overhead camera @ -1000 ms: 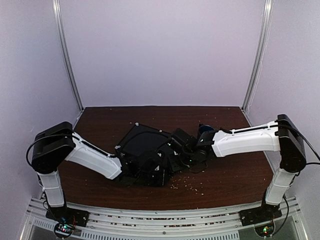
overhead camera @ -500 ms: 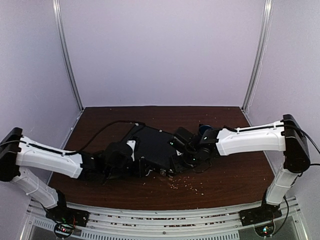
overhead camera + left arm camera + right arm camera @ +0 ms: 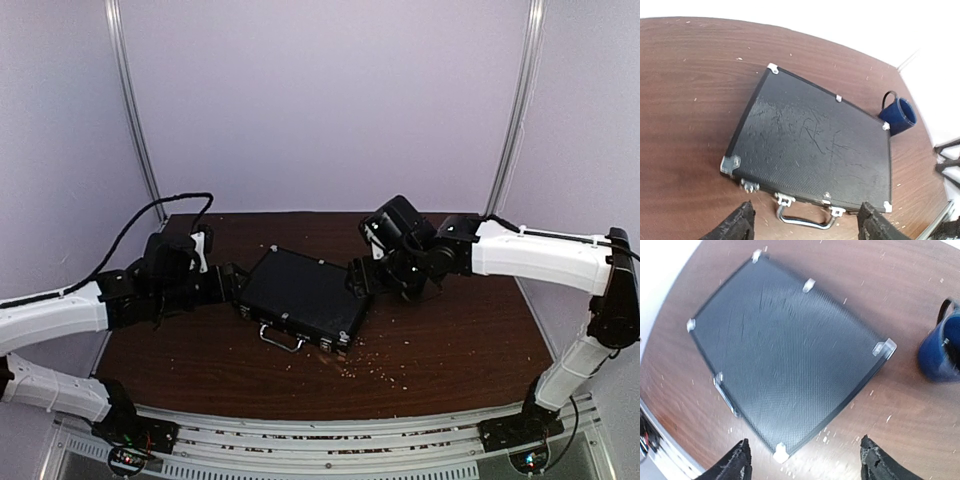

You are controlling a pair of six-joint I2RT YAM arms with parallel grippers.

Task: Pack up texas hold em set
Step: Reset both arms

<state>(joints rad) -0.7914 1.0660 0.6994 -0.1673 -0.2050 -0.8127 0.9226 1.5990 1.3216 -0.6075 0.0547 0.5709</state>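
Note:
The texas hold em set shows as a flat black briefcase (image 3: 300, 295), lid down, lying askew mid-table with its silver handle (image 3: 281, 340) toward the near edge. My left gripper (image 3: 228, 283) hovers just off the case's left end, open and empty. In the left wrist view the briefcase (image 3: 815, 145) and handle (image 3: 805, 222) lie beyond the left gripper (image 3: 806, 216). My right gripper (image 3: 360, 277) hangs open and empty over the case's right corner. The right wrist view looks down on the briefcase (image 3: 785, 350), with the right gripper (image 3: 804, 451) above its near corner.
A dark blue cup (image 3: 899, 116) stands just past the case's far right corner, also seen in the right wrist view as the cup (image 3: 940, 347). Pale crumbs (image 3: 372, 367) are scattered on the brown table (image 3: 450, 340) in front of the case. Purple walls close in the back and sides.
Both arms have pulled off the briefcase, the left swinging out to the left, the right lifting back. Both grippers have opened wider. The case now lies uncovered.

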